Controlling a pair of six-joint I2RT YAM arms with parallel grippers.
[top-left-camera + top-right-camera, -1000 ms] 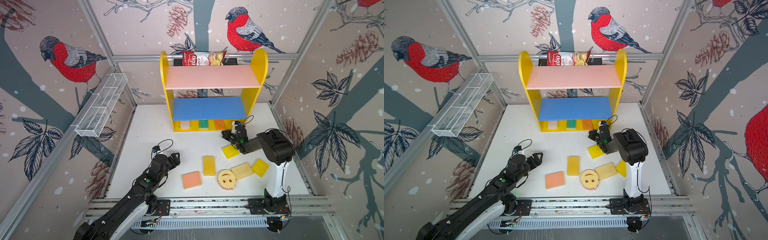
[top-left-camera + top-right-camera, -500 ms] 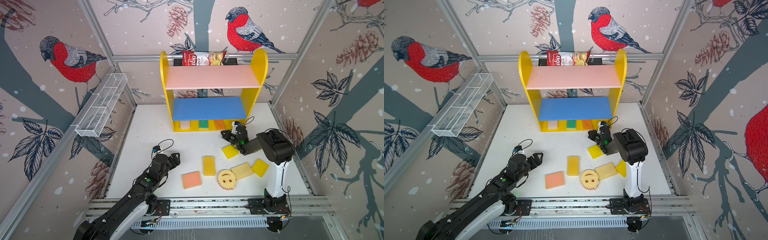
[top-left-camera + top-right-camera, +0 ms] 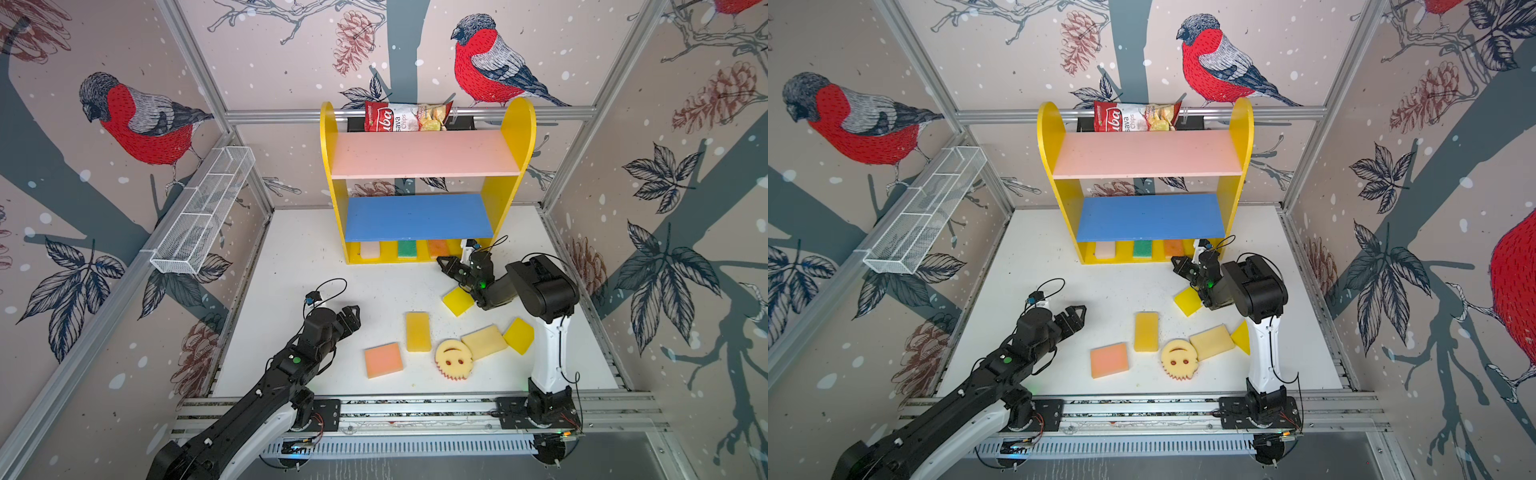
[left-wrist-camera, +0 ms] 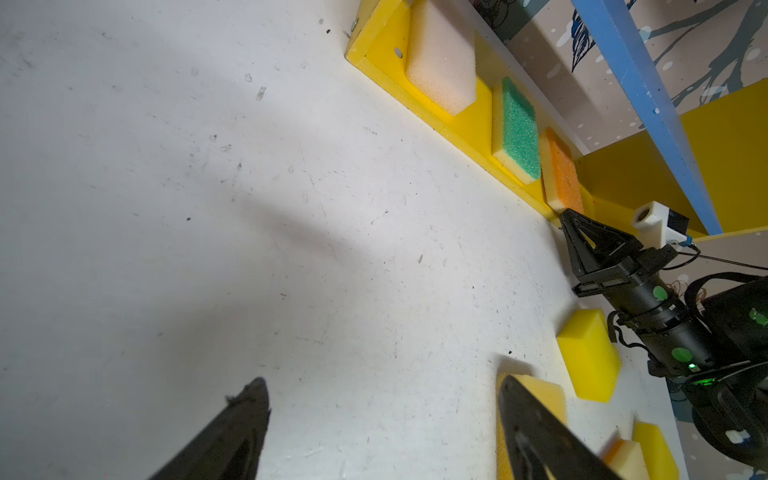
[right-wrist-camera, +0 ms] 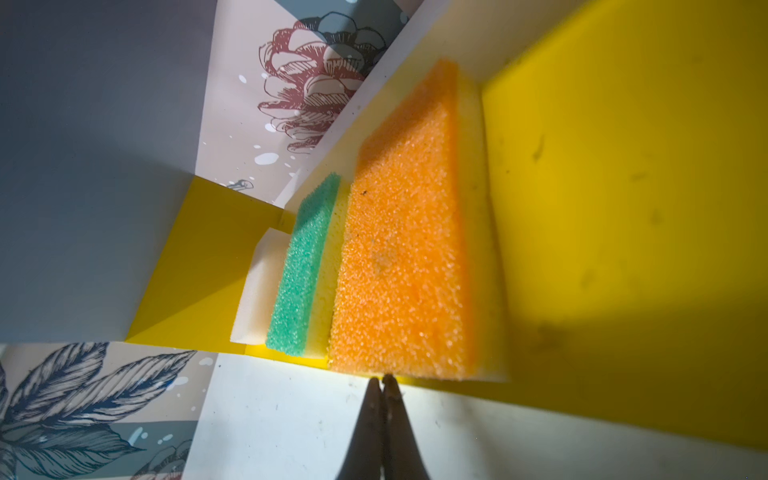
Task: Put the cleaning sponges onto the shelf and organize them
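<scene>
The shelf (image 3: 515, 137) stands at the back. On its yellow base lie a cream sponge (image 3: 370, 250), a green one (image 3: 407, 248) and an orange one (image 5: 407, 232). My right gripper (image 5: 381, 380) is shut and empty, its tips at the orange sponge's front edge. On the table in both top views lie a yellow sponge (image 3: 457, 301), a yellow block (image 3: 417, 331), an orange-pink one (image 3: 383, 359), the round smiley sponge (image 3: 453, 359), a cream one (image 3: 484, 341) and another yellow one (image 3: 519, 336). My left gripper (image 4: 380, 382) is open over bare table, left of them.
A red-and-white chips bag (image 3: 405, 116) lies behind the pink top board. A white wire-mesh rack (image 3: 203, 212) hangs on the left wall. The right arm's elbow (image 3: 544, 286) rises over the yellow sponges at the right. Metal rails (image 3: 415, 409) run along the front edge.
My right gripper has edged slightly toward the shelf's base, still shut. The left arm and the loose sponges have not moved, except the yellow sponge by my right gripper, which has shifted slightly.
</scene>
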